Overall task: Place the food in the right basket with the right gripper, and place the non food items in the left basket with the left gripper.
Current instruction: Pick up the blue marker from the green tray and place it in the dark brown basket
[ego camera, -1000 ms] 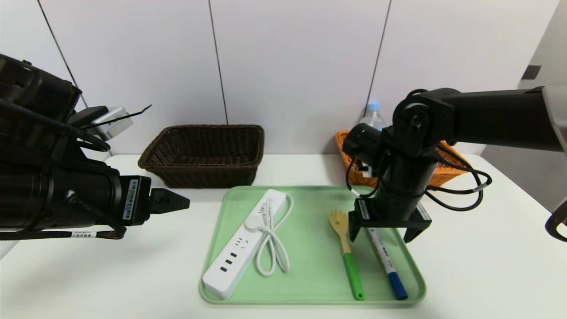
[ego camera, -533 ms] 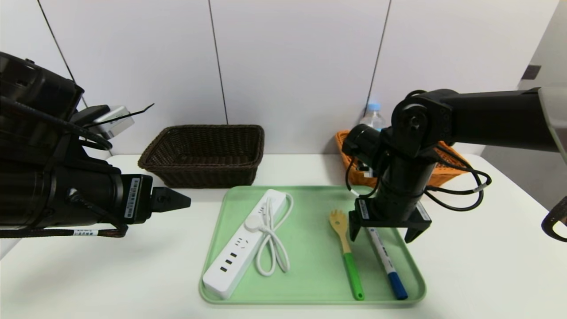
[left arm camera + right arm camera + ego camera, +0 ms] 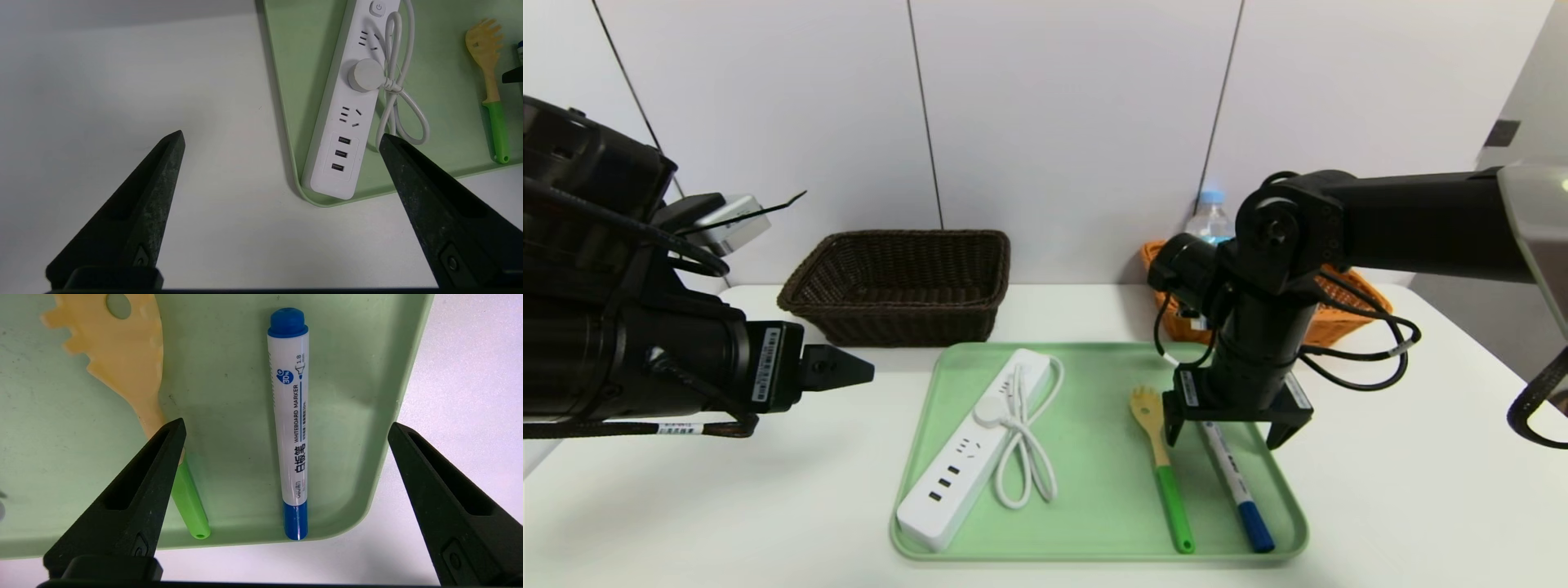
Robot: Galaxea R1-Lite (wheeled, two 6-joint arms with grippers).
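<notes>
Behind right arm, water bottle (image 3: pixel 1210 214)

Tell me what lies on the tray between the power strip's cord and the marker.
Only the pasta spoon lies between the cord and the marker; the rest of the green tray there is bare, as the head view shows.

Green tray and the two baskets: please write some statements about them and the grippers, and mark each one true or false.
1. The marker lies on the green tray. True.
2. The right gripper grips the marker. False: its jaws are open above the marker, not touching it.
3. The dark basket holds the power strip. False: the strip lies on the tray.
4. The water bottle stands at the orange basket. True.
5. The left gripper is open, beside the tray. True.
</notes>
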